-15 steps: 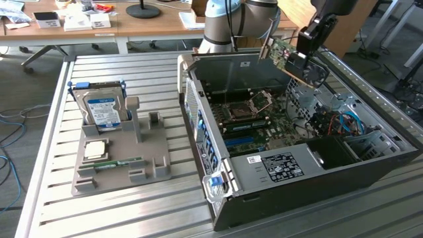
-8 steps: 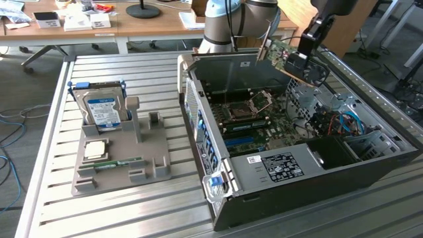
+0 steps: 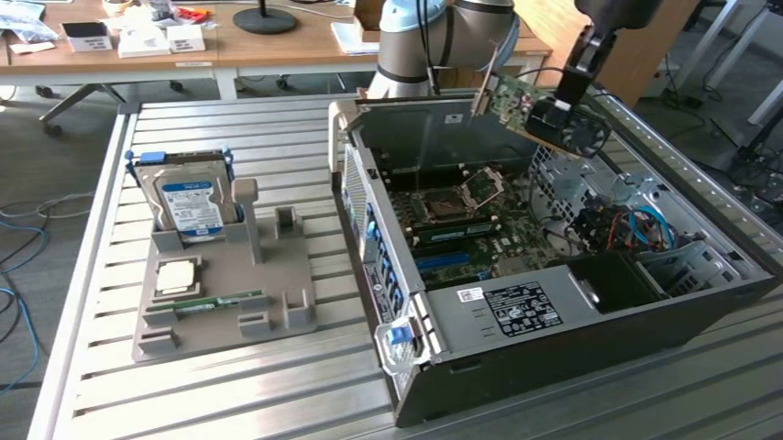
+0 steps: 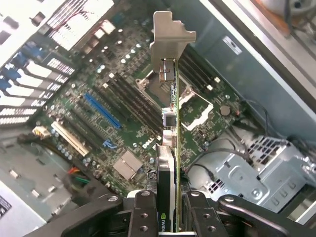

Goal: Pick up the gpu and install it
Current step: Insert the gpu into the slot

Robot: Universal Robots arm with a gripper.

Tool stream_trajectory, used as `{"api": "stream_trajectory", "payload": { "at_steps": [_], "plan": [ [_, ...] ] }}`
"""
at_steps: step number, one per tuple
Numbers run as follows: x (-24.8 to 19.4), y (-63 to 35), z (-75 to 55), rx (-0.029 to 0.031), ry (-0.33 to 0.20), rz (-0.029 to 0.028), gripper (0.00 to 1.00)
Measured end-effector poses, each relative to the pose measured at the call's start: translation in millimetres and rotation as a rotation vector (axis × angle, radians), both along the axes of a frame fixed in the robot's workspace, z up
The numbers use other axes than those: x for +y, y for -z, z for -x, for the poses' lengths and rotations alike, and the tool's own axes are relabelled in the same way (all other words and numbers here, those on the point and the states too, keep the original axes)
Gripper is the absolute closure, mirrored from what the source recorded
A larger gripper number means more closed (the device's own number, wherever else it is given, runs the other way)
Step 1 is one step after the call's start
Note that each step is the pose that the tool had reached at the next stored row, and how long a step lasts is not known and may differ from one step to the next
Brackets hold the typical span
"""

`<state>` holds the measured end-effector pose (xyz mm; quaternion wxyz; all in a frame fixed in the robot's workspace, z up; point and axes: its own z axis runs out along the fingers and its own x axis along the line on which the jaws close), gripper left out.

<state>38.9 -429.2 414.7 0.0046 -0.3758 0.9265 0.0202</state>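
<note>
Much of the arm [image 3: 416, 46] was cut off at the exterior view's twelve o'clock edge, and the gripped end of the gpu [image 3: 516, 99] hid between the fingers [image 4: 143, 215]. The open computer case [image 3: 367, 206] held a motherboard [image 3: 456, 213]; at its nine o'clock a grey tray [image 3: 288, 316] carried a hard drive [image 3: 190, 197]. The gripper [image 3: 553, 112] — jaws narrowed on the card — clamped the gpu, tilted above the case's one o'clock corner.
</note>
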Motion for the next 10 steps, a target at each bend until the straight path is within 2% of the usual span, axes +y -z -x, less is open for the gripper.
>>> {"api": "stream_trajectory", "payload": {
  "at_steps": [10],
  "plan": [
    [0.0,0.4,0.0,0.0,-0.181,0.0,0.73]
  ]
}}
